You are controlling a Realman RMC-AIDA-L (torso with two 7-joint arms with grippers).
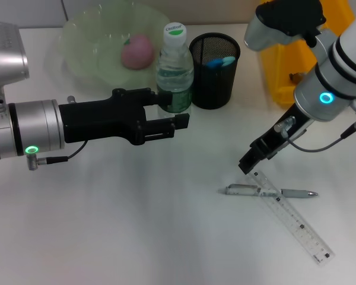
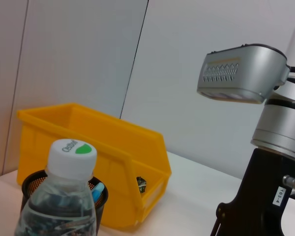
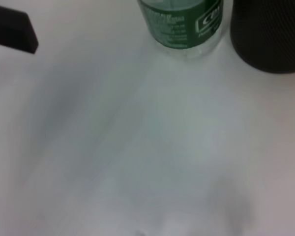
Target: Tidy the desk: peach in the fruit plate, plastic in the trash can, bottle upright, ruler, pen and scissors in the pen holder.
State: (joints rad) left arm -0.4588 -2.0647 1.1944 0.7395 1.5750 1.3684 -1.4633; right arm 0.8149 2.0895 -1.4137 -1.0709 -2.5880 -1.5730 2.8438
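White desk (image 1: pixel 136 225), pale panelled wall (image 2: pixel 88 54)

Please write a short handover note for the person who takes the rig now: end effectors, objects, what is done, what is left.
Left end effector: open beside the upright bottle.
Right end effector: above the ruler and pen on the desk.
Done: peach in the fruit plate; bottle standing; a blue-handled item is in the pen holder.
Left: ruler and pen into the holder.

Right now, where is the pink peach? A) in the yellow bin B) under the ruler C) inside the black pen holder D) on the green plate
D: the peach sits on the pale green plate, behind the upright bottle and left of the pen holder.
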